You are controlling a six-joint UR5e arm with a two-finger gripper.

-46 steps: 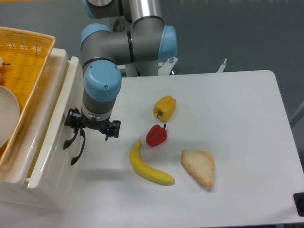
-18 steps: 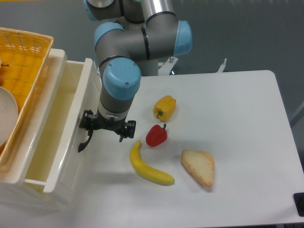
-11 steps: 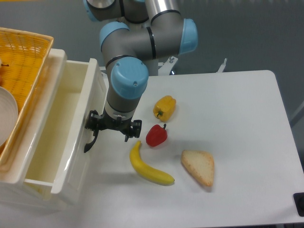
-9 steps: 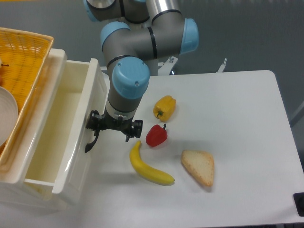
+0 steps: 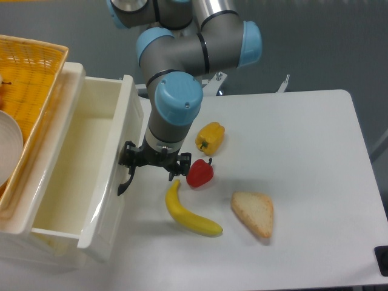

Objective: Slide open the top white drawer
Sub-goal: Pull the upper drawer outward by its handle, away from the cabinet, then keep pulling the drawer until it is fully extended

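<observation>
Top white drawer (image 5: 73,176), left of frame, stands pulled out, interior exposed; gripper (image 5: 154,162) wide open at its black handle (image 5: 126,179), banana (image 5: 189,213) lower centre.

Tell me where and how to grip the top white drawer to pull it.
Grip the curved black handle on the glossy cream-white top drawer's panelled front, coming from the table side. It bows clear of the panel, leaving finger room. The gripper is already there.
</observation>
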